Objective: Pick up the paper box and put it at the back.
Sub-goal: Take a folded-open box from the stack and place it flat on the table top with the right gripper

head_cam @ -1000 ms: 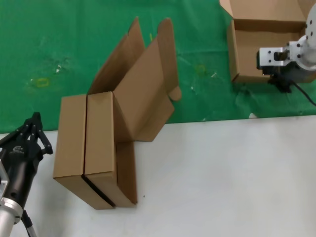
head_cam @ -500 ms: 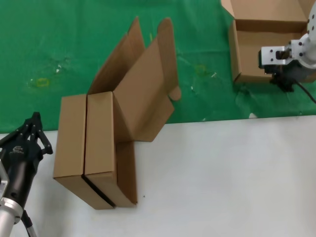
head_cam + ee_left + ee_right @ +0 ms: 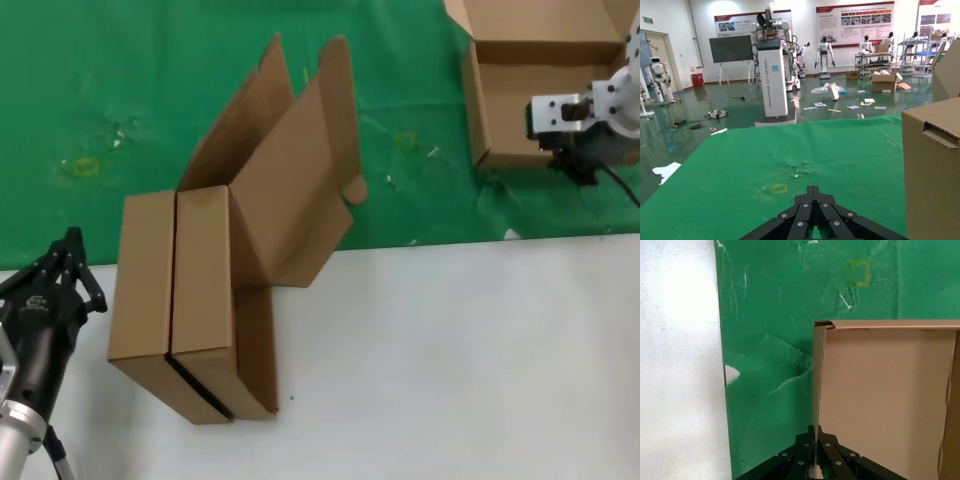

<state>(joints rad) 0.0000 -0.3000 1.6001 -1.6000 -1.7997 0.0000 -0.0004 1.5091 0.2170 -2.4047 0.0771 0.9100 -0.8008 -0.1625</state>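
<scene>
An open paper box (image 3: pixel 530 100) lies on the green cloth at the back (image 3: pixel 150 80), far right. My right gripper (image 3: pixel 572 152) is shut on its near wall, one finger inside and one outside. In the right wrist view the fingertips of that gripper (image 3: pixel 814 430) pinch the thin wall edge, with the floor of the paper box (image 3: pixel 885 400) on one side and cloth on the other. My left gripper (image 3: pixel 70 238) is shut on nothing, parked at the near left over the white table; in its own view the left gripper (image 3: pixel 813 189) points across the cloth.
Two more cardboard boxes (image 3: pixel 140 290) (image 3: pixel 205 290) stand on edge side by side at the left, lids (image 3: pixel 290 180) raised, straddling the border between the cloth and the white tabletop (image 3: pixel 450 360). One box (image 3: pixel 932 170) stands close beside my left gripper.
My right arm has shifted slightly right and toward the back, still gripping the box wall. The box has barely moved. The left arm has not moved.
</scene>
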